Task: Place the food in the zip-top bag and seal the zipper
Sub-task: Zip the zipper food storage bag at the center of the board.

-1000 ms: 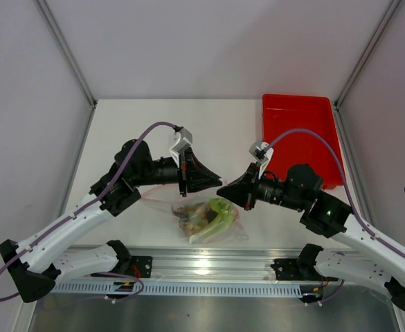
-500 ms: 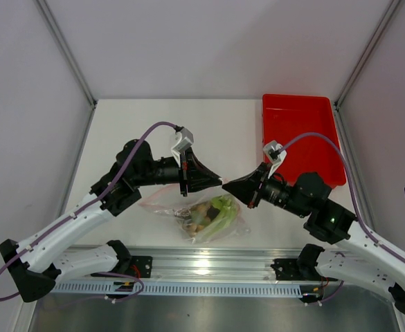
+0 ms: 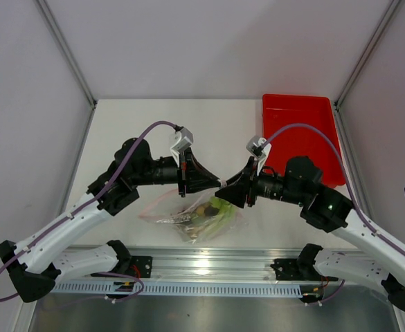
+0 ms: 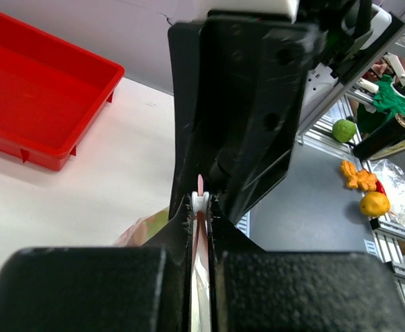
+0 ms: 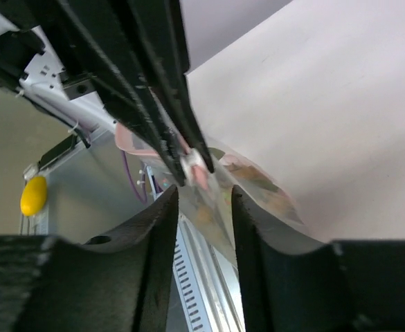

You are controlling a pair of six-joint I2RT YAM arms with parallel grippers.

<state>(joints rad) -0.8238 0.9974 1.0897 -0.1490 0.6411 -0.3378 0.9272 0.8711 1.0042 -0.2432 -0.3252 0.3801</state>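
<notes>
White table [image 3: 119, 131] between pale grey walls [image 3: 22, 83], aluminium rail [image 3: 209, 266] along its near edge

Food [image 3: 209, 211] in bag [image 3: 157, 211] — tray [image 3: 299, 124] behind, to the right

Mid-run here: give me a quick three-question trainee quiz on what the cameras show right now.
1. True or false: the left pincer is shut on the zipper.
2. Where is the food? A) in the red tray B) inside the zip-top bag C) loose on the table
3. Fill in: the right pincer has its jaws standing ____.
Key: 1 true; 2 B; 3 open.
</notes>
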